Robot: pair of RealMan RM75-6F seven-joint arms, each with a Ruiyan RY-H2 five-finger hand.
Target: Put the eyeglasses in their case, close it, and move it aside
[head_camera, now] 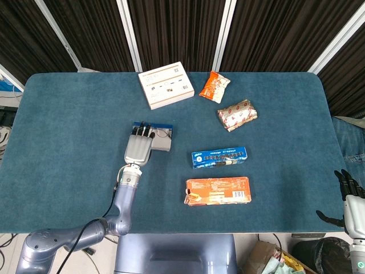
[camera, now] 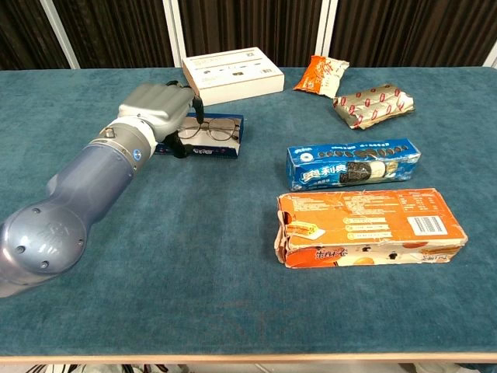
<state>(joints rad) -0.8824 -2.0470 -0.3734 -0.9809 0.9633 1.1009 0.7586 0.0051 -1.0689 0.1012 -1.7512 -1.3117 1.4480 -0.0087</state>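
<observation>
The blue eyeglass case [camera: 221, 148] lies left of centre on the table, with the thin-framed eyeglasses [camera: 211, 129] lying inside it. Its grey-lined lid [head_camera: 162, 145] is tilted up off the cloth, its blue outer face turned toward the chest camera. My left hand [camera: 155, 109] covers the case's left end, fingers [head_camera: 142, 131] over the glasses' left side and thumb [camera: 180, 148] against the lid's front. My right hand [head_camera: 350, 200] hangs off the table's near right corner, fingers spread, holding nothing.
Just right of the case lie a blue cookie box [head_camera: 219, 157] and an orange box [head_camera: 218, 190]. A white box [head_camera: 166, 84], an orange snack packet [head_camera: 214, 87] and a silver-red packet [head_camera: 238, 114] sit further back. Bare blue cloth [head_camera: 68, 131] lies left of the case.
</observation>
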